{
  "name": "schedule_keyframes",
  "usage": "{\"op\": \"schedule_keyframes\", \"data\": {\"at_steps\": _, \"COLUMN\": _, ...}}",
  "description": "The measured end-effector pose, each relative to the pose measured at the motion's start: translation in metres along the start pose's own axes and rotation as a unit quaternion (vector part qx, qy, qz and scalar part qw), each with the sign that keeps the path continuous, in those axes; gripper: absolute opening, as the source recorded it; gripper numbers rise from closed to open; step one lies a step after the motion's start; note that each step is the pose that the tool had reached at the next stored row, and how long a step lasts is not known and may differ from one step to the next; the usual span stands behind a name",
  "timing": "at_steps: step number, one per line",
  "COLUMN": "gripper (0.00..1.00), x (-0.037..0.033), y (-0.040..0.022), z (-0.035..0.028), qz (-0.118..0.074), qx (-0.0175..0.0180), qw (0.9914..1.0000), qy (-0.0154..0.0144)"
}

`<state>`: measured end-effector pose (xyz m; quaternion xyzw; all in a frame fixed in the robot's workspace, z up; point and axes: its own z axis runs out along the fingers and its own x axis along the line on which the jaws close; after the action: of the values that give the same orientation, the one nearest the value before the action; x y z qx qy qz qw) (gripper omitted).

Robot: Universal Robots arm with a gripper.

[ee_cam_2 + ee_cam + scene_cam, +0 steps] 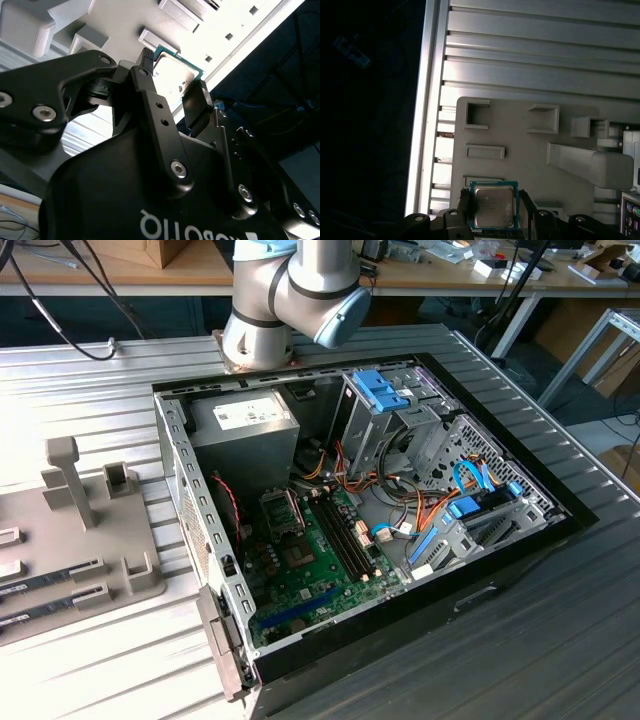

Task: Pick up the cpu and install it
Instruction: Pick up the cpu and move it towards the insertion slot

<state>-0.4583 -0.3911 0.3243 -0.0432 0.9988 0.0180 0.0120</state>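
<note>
In the first wrist view my hand is clenched on the cpu. One finger sits on each of two opposite green edges, and the metal lid faces the camera. Beyond the hand lies the grey fixture tray with its pockets, on the ribbed table. I cannot tell whether the chip is clear of its pocket or resting in it. If it is partly seated, I judge that a pull off the straight could snag a corner and twist it in my grip.

In the second wrist view the fingertips pinch only the thin rim of the chip, near their very ends. That looks a slim hold to me. A jolt could let the chip slip or tilt between the pads, and a tilted chip would not go flat into a socket.

In the exterior view the open computer case lies flat. The cpu socket on the motherboard is well apart from the tray my hand is over. The socket is hemmed in by the power supply and the memory slots, with loose cables near. The risks I see are clipping the case wall, landing the chip turned or off-centre, and bending socket pins by pressing.
</note>
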Motion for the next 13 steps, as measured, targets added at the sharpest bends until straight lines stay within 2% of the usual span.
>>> {"op": "schedule_keyframes", "data": {"at_steps": 13, "gripper": 0.47, "x": -0.0001, "y": 0.0001, "z": -0.0029, "qz": 0.0, "qx": 0.0, "qw": 1.0, "qy": 0.0}}
